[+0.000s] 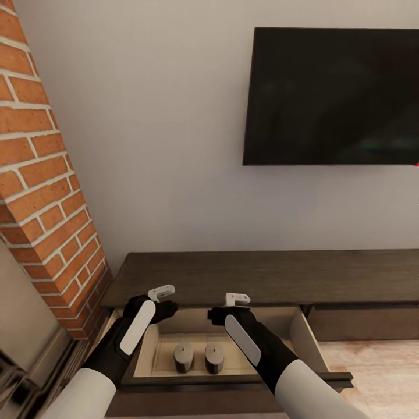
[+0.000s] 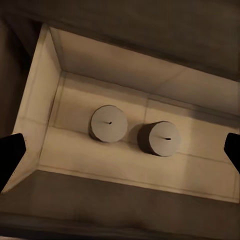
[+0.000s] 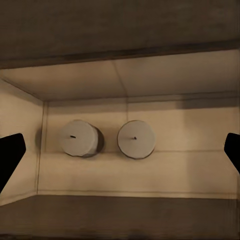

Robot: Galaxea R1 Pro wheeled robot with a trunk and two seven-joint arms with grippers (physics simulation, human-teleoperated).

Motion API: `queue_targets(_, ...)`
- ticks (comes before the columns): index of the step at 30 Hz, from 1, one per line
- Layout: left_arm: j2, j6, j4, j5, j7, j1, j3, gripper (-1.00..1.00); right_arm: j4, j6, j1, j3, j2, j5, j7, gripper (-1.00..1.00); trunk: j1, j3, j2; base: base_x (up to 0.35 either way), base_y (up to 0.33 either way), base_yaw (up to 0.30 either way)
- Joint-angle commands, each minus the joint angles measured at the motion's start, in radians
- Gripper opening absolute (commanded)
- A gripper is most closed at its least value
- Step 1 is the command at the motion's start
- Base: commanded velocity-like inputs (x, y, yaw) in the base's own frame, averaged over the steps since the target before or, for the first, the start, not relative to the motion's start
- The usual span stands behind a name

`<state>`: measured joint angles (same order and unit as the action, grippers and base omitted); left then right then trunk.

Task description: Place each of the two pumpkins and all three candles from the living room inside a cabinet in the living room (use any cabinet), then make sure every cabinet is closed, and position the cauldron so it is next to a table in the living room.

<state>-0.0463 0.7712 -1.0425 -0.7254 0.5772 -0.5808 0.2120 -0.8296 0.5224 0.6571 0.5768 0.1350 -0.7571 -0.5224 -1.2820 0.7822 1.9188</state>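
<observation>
Cabinet (image 1: 262, 276) drawer (image 1: 302, 331) pulled out | two candles (image 1: 198, 357) upright, side by side on its pale floor, just apart | left end effector (image 1: 162, 298) and right end effector (image 1: 231, 305) above drawer, both spread, empty

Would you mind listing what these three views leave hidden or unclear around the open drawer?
- Drawer front's left corner, head view: covered by left forearm.
- Left gripper and right gripper, wrist views: fingertips cut off by the side edges.
- Cabinet, head view: cut off by the right edge.
- Candles: two visible; a third cannot be confirmed.
</observation>
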Motion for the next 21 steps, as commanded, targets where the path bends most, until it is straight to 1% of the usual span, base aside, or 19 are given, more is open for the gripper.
queue_targets(1,0.002,0.001,-0.002,-0.011,0.01,-0.001,0.0,1.0,-0.002,0.013,0.001,0.003,0.0,-0.009,-0.009,1.0,0.004,-0.002,-0.007,-0.001,0.0,0.0)
queue_targets(4,0.008,0.007,-0.008,-0.008,0.017,-0.001,-0.003,1.0,-0.011,0.034,0.001,0.002,-0.004,-0.008,-0.01,1.0,0.016,-0.012,-0.028,0.0,0.0,0.0)
queue_targets(5,0.014,0.011,-0.019,-0.007,0.024,-0.001,-0.006,1.0,-0.019,0.039,0.001,0.002,-0.006,-0.008,-0.01,1.0,0.019,-0.015,-0.035,0.0,0.0,0.0)
queue_targets(7,0.05,0.029,-0.071,-0.01,0.036,0.003,-0.016,1.0,-0.042,0.046,0.001,0.001,-0.01,-0.009,-0.01,1.0,0.027,-0.021,-0.049,0.0,0.0,0.0)
queue_targets(8,0.069,0.055,-0.118,-0.011,0.04,0.006,-0.02,1.0,-0.062,0.049,0.001,0.0,-0.01,-0.009,-0.01,1.0,0.031,-0.024,-0.056,0.0,0.0,0.0)
queue_targets(10,0.082,0.105,-0.198,-0.011,0.043,0.009,-0.025,1.0,-0.108,0.065,0.001,-0.002,-0.01,-0.01,-0.01,1.0,0.039,-0.03,-0.07,0.0,0.0,0.0)
queue_targets(12,0.088,0.167,-0.285,-0.011,0.044,0.013,-0.043,1.0,-0.18,0.102,0.001,-0.002,-0.009,-0.01,-0.01,1.0,0.046,-0.037,-0.084,0.0,0.0,0.0)
queue_targets(14,0.091,0.2,-0.337,-0.011,0.046,0.025,-0.081,1.0,-0.269,0.145,0.001,-0.003,-0.009,-0.01,-0.014,1.0,0.054,-0.043,-0.098,0.0,0.0,0.0)
queue_targets(17,0.092,0.218,-0.364,-0.011,0.05,0.059,-0.119,1.0,-0.364,0.187,0.001,-0.005,-0.009,-0.015,-0.03,1.0,0.065,-0.052,-0.119,0.0,0.0,0.0)
queue_targets(21,0.098,0.223,-0.372,-0.012,0.051,0.107,-0.134,1.0,-0.398,0.207,0.001,-0.007,-0.009,-0.018,-0.059,1.0,0.081,-0.065,-0.147,0.0,0.0,0.0)
